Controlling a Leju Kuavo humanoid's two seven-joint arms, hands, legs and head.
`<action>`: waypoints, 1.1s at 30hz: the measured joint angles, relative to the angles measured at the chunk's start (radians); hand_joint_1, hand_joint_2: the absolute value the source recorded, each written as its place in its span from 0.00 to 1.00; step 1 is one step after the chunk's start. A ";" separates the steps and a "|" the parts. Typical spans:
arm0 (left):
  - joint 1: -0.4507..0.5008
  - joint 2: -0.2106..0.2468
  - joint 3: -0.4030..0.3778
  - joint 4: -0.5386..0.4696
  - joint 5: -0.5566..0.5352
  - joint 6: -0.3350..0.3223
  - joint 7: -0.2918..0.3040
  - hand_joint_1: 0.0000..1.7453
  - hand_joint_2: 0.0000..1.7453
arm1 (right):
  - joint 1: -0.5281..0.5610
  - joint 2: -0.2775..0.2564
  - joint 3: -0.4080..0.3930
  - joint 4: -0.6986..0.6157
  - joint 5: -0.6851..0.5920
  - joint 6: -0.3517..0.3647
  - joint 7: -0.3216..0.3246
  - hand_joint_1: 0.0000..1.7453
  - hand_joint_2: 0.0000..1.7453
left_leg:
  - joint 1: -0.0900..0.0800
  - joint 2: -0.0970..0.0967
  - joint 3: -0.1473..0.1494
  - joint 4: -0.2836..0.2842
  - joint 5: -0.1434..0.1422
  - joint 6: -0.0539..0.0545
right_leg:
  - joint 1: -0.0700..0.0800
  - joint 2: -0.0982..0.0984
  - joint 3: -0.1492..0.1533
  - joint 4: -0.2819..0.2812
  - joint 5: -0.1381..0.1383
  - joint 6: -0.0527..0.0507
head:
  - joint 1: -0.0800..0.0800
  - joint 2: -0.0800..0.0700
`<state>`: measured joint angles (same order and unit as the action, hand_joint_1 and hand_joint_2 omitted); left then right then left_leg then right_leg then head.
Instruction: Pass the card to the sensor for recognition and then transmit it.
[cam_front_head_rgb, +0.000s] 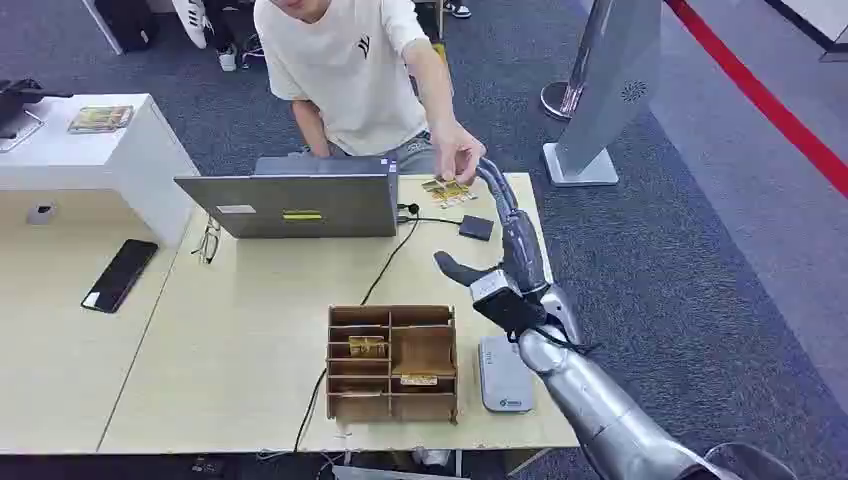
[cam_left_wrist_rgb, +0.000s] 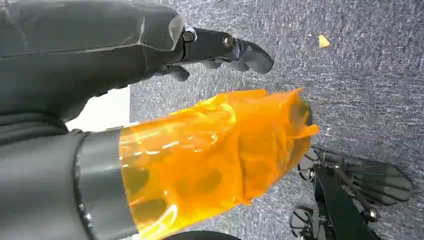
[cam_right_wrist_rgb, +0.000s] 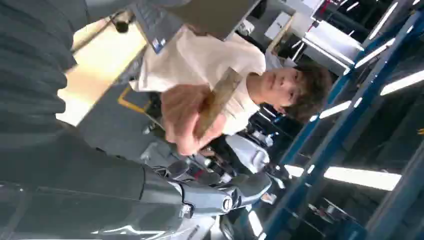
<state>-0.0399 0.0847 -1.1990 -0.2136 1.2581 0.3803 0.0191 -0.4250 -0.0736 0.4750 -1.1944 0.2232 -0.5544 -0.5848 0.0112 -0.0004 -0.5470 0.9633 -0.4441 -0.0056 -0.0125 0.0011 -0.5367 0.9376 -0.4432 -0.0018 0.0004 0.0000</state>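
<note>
The card (cam_front_head_rgb: 447, 190), tan with a printed face, is pinched in a person's hand (cam_front_head_rgb: 456, 150) over the table's far edge. My right hand (cam_front_head_rgb: 512, 245) reaches up toward it with fingers stretched out and thumb spread; its fingertips end just right of the card. In the right wrist view the person's hand (cam_right_wrist_rgb: 187, 117) holds the card (cam_right_wrist_rgb: 218, 100) edge-on, apart from my fingers (cam_right_wrist_rgb: 225, 197). The flat grey-white sensor (cam_front_head_rgb: 504, 374) lies on the table under my right forearm. My left hand (cam_left_wrist_rgb: 150, 45) hangs over carpet, holding nothing, its thumb wrapped in orange film.
A wooden compartment box (cam_front_head_rgb: 392, 362) with cards stands left of the sensor. An open laptop (cam_front_head_rgb: 300, 200) sits at the table's far side, its cable running forward. A small black pad (cam_front_head_rgb: 476, 227), glasses (cam_front_head_rgb: 208, 242) and a phone (cam_front_head_rgb: 120, 275) also lie there.
</note>
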 joint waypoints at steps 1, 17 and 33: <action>0.000 0.000 -0.005 0.000 -0.002 0.000 0.000 0.00 0.00 | -0.012 0.000 0.009 0.008 0.016 -0.014 -0.001 0.00 1.00 | 0.000 0.000 0.000 0.000 0.000 0.000 | 0.000 0.000 0.000 0.000 0.000 0.000 | 0.000 0.000; -0.002 0.005 -0.040 0.000 -0.020 0.005 0.000 0.00 0.00 | -0.132 0.080 -0.048 0.168 0.463 -0.136 -0.039 0.01 1.00 | 0.000 0.000 0.000 0.000 0.000 0.000 | 0.000 0.000 0.000 0.000 0.000 0.000 | 0.000 0.000; -0.003 0.007 -0.055 0.000 -0.019 -0.003 0.004 0.00 0.00 | -0.146 0.113 -0.056 0.236 0.445 -0.136 -0.047 1.00 1.00 | 0.000 0.000 0.000 0.000 0.000 0.000 | 0.000 0.000 0.000 0.000 0.000 0.000 | 0.000 0.000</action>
<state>-0.0433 0.0919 -1.2535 -0.2140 1.2387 0.3769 0.0229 -0.5709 0.0389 0.4189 -0.9579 0.6680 -0.6908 -0.6317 0.0112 -0.0005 -0.5470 0.9633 -0.4442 -0.0056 -0.0125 0.0011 -0.5368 0.9376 -0.4432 -0.0018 0.0004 0.0000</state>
